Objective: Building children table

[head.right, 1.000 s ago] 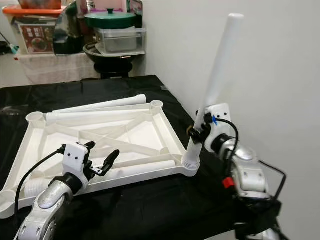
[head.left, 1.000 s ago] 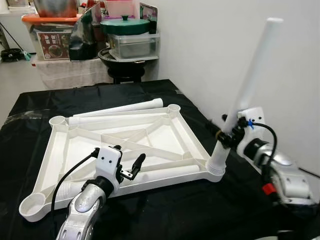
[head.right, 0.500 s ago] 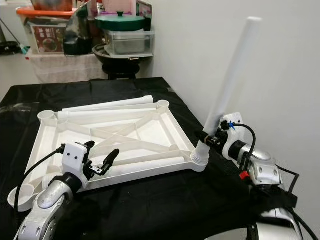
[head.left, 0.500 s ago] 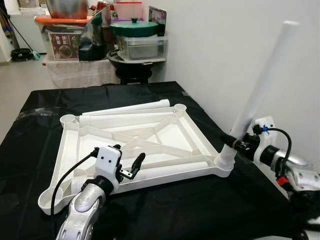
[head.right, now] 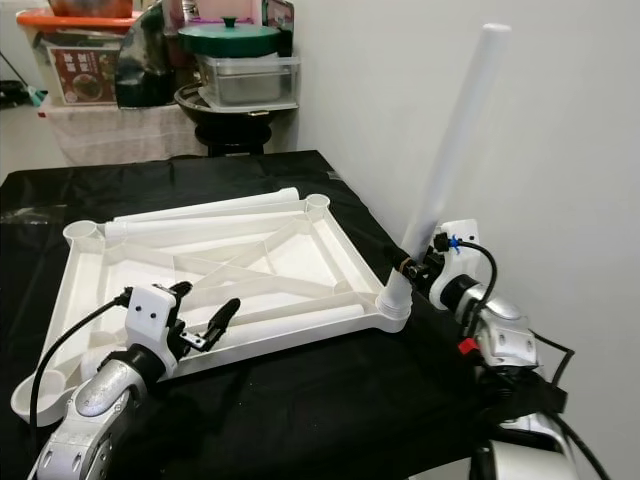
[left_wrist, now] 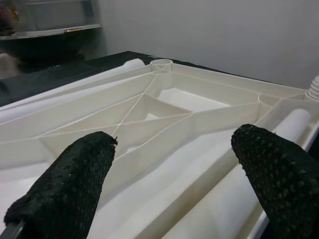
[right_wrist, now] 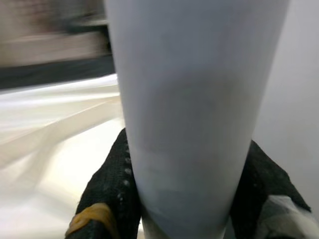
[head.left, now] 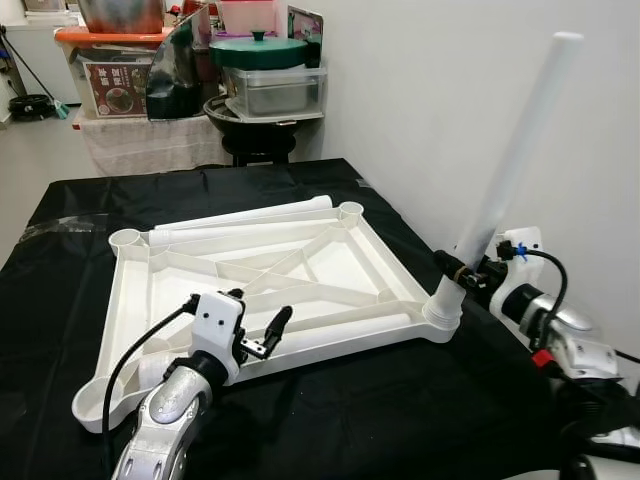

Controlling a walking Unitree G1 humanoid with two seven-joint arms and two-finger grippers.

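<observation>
Your upturned white plastic tabletop with its ribbed underside (head.left: 300, 275) lies on the black-draped table (head.left: 400, 420), sockets facing up so legs can go in. Your right gripper (head.left: 470, 272) clamps the long white tube leg (head.left: 510, 170) low, just above the corner socket (head.left: 441, 312), keeping it seated though tilted. Your left gripper (head.left: 262, 335) hovers spread wide, holding nothing, with the loose white leg (head.left: 350, 319) lying just beyond its fingertips.
</observation>
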